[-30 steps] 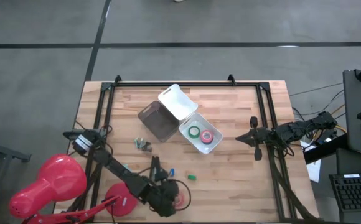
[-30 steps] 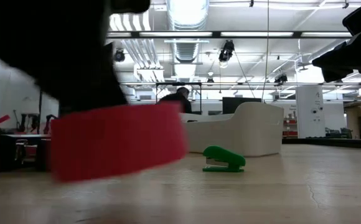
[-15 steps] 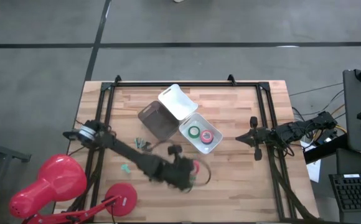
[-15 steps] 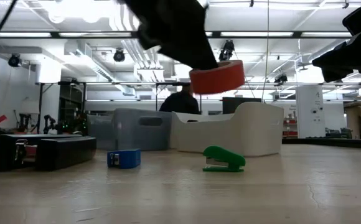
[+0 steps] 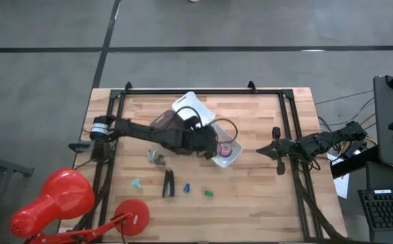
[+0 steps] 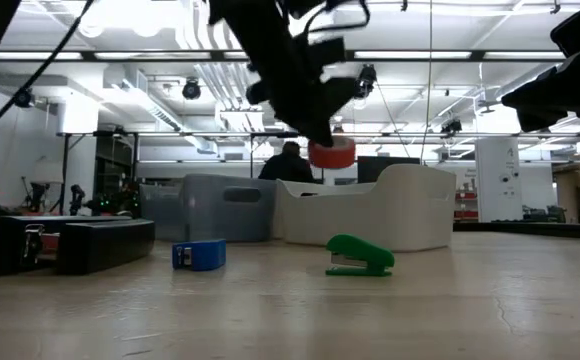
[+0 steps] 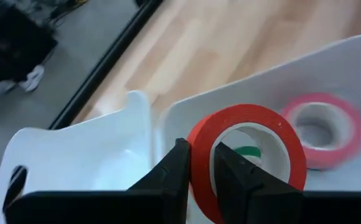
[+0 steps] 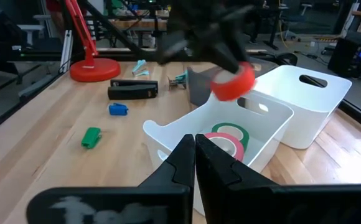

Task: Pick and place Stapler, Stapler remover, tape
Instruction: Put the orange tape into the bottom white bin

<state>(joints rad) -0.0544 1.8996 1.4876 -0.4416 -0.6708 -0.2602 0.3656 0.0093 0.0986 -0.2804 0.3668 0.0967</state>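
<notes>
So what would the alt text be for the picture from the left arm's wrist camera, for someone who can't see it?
The left gripper holds a red tape roll by its wall, above an open white bin on the wooden table. A pink tape roll lies inside the bin, with a bit of a green one showing through the red roll's hole. A second white bin stands alongside.
</notes>
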